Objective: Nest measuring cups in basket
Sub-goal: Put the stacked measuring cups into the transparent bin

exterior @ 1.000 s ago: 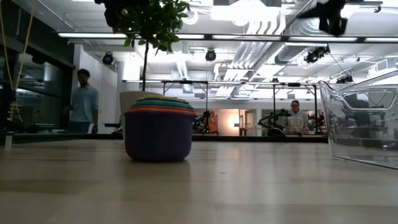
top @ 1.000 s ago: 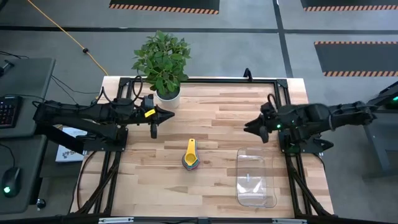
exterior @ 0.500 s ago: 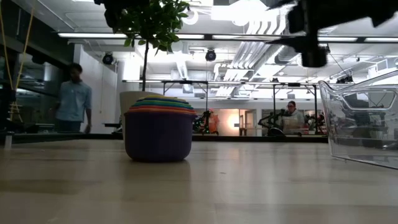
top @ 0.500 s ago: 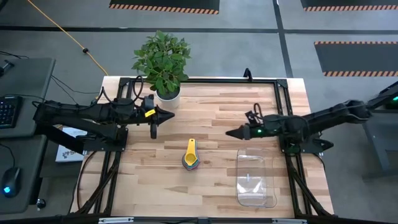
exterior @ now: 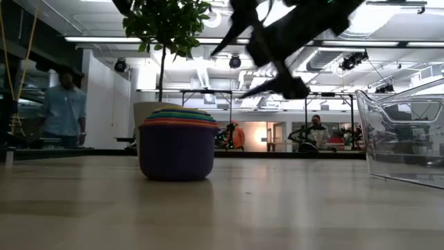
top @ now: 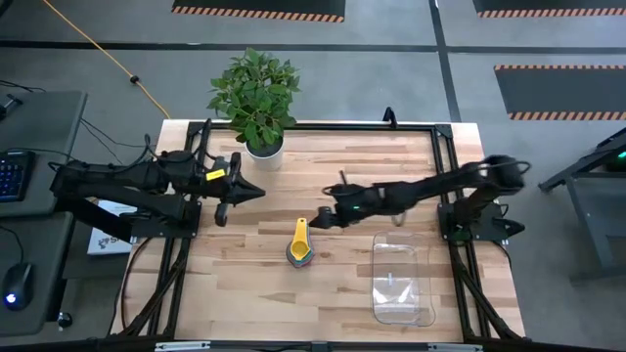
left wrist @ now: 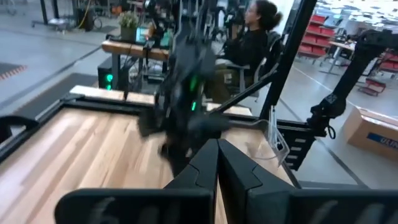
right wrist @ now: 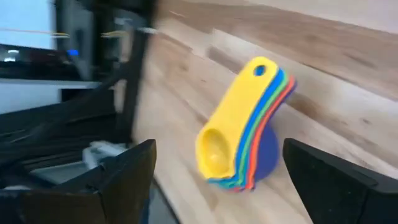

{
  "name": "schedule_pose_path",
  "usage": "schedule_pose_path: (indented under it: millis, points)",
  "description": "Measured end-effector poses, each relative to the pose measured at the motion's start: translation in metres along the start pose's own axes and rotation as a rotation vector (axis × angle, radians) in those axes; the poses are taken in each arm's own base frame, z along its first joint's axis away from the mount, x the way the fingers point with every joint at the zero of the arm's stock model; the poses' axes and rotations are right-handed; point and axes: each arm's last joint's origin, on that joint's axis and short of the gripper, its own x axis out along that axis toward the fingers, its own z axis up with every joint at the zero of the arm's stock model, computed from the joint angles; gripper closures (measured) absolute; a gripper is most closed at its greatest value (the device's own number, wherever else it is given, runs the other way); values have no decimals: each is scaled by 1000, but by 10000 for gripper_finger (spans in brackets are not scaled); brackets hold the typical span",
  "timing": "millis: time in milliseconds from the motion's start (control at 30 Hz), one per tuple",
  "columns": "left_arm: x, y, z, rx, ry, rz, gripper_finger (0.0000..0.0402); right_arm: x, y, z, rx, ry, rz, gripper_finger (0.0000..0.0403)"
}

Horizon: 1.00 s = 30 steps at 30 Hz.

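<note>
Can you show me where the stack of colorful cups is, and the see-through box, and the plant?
measuring cups (top: pixel 300 246): high view, on the yellow top cup's handle.
basket (top: pixel 403 311): high view, on its clear floor near the lower rim.
plant (top: pixel 253 93): high view, on the green leaves above the white pot.

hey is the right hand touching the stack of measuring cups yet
Apart. The right wrist view shows the measuring cups lying ahead between the open fingers, bare wood around them; the low view shows the right hand above the stack.
</note>
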Motion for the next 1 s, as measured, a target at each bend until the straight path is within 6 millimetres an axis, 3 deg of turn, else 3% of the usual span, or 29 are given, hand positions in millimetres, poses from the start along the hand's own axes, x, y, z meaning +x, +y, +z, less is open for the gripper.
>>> schedule_pose_path:
  millis: [167,300,700,1000]
  points:
    - [-9,-1,4,9,-36,-6,401,40,-8,9,44,57,-109,59]
    - [-13,-2,6,30,-54,-9,401,60,-14,9,52,129,-123,59]
    - [-14,-2,7,34,-60,-7,401,87,-31,4,-2,144,-117,59]
    - [-14,-1,8,8,-72,14,401,100,-33,1,-46,146,-38,59]
